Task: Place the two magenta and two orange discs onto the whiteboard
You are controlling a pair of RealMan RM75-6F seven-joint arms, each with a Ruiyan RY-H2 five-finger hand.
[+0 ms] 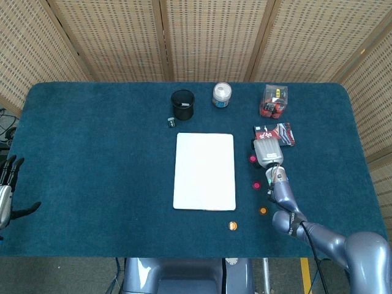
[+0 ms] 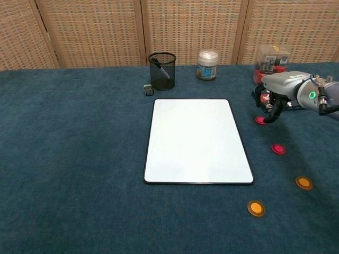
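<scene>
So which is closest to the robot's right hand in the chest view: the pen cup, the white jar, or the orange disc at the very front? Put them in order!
From the right hand:
1. White jar, at the back of the table, up and left of the hand.
2. Front orange disc, near the table's front edge, well below the hand.
3. Pen cup, at the back, further left than the jar.

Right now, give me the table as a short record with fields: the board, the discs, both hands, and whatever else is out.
whiteboard: flat at table centre, nothing on it
magenta discs: far one under the right hand's fingertips; near one lies free
orange discs: one and another, both on the cloth right of the board
right hand: over the far magenta disc, fingers curled downward, grip not clear
left hand: at the table's left edge, holds nothing
other items: mesh cup, white jar, clear box
</scene>
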